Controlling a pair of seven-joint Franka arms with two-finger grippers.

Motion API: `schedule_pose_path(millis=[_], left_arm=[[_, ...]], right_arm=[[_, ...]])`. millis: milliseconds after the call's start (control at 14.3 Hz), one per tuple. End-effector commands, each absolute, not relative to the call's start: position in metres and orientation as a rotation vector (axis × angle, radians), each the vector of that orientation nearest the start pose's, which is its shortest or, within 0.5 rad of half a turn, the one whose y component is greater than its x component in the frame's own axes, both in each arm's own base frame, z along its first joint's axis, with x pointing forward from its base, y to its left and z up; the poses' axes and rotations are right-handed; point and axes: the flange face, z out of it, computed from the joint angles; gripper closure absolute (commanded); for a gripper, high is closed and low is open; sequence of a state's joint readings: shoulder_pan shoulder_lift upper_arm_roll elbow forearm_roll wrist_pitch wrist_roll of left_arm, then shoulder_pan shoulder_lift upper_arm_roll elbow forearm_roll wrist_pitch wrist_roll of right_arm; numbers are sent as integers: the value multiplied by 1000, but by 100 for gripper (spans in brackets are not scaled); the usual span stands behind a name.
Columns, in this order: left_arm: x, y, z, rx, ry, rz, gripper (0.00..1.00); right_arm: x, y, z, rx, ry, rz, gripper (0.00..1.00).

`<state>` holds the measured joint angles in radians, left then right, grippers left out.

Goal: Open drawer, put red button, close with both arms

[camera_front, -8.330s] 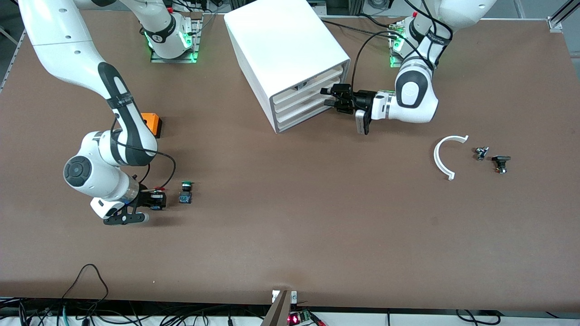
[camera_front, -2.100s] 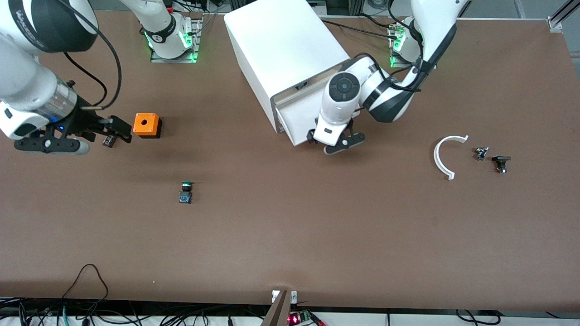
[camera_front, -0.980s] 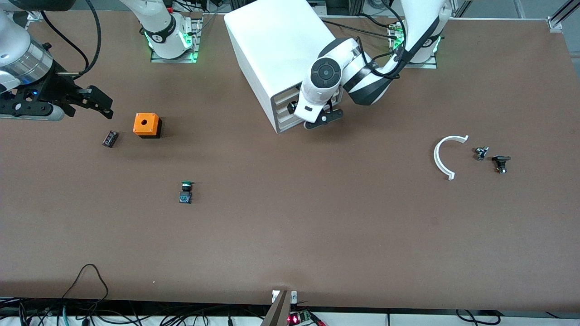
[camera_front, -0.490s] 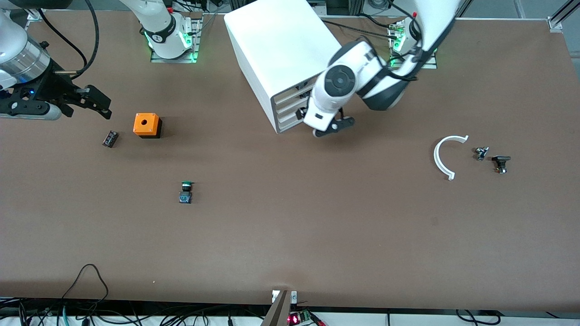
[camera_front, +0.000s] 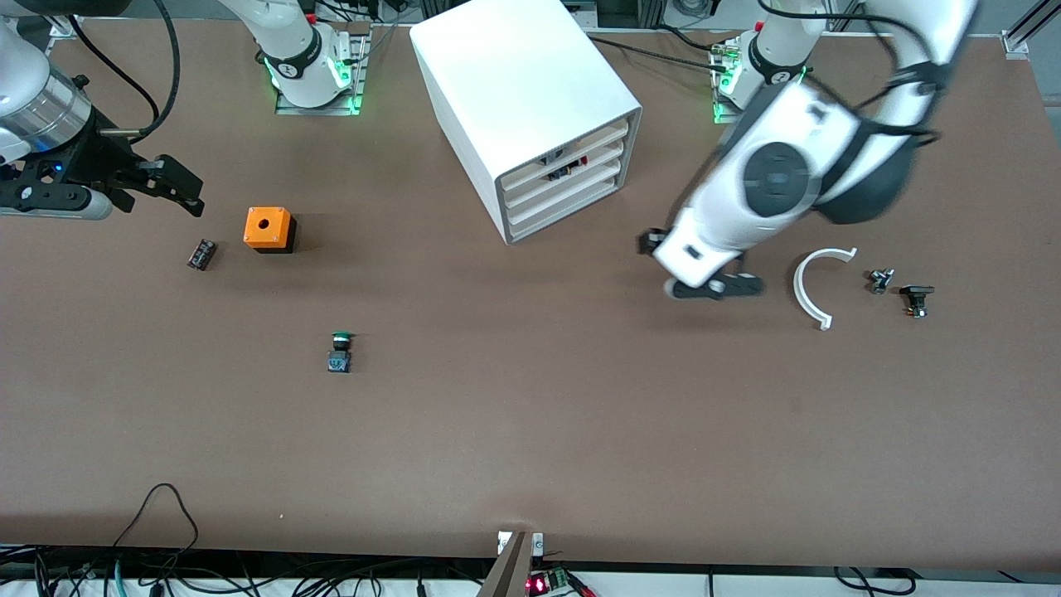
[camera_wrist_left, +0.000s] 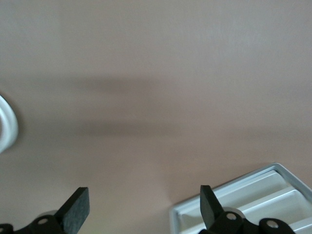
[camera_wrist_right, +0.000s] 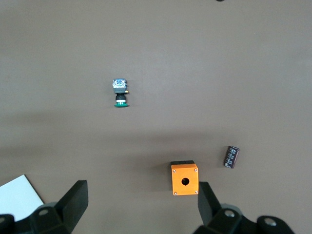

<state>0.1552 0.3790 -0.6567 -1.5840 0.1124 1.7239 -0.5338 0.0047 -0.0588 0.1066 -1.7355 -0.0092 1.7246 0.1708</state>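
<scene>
The drawer point(camera_front: 557, 184) sits pushed in flush with the other two in the white cabinet point(camera_front: 514, 75). A dark item with a red speck point(camera_front: 572, 164) shows in the slot above its front, though I cannot tell whether that is the red button. The left claw point(camera_front: 703, 272) hangs wide open and empty over bare tabletop point(camera_front: 530, 414), at 4 o'clock from the cabinet in the front view. The right claw point(camera_front: 186, 192), also spread and empty, waits at 10 o'clock from the orange box point(camera_front: 268, 229), above a dark cylinder point(camera_front: 201, 254).

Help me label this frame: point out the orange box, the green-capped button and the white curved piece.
orange box point(camera_front: 268, 225): front view, top face beside its hole.
green-capped button point(camera_front: 339, 351): front view, middle of its body.
white curved piece point(camera_front: 801, 290): front view, middle of the arc.
</scene>
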Motion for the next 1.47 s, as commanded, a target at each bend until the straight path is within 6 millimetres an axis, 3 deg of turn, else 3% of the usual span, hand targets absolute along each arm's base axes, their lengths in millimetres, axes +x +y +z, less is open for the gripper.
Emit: schedule_pose_path(millis=[0,210,350,420,700,840,1050,1400], left_arm=[[599,-211,489,-3163,103,211,0],[607,-169,533,-3156,304,91,0],[607,-123,558,-3128,341,24,0],[603,-116,566,-3132,376,8,0],[579,-55,583,-3214,323,-16,0],[562,-50,585,-3165,419,-9,0],[551,-51,598,-3070,474,-23,0],[555,-48,595,-3079,422,12,0]], right_arm=[[545,63,597,-3133,104,-64,0],[545,63,597,-3133,92,-64,0],[545,62,598,-3134,59,-66,0],[545,62,598,-3135,18,-66,0],[545,62,598,-3134,16,-76,0],[545,62,599,-3135,11,-71,0],[546,62,600,-3134,32,-73,0],[546,62,600,-3134,32,-73,0]])
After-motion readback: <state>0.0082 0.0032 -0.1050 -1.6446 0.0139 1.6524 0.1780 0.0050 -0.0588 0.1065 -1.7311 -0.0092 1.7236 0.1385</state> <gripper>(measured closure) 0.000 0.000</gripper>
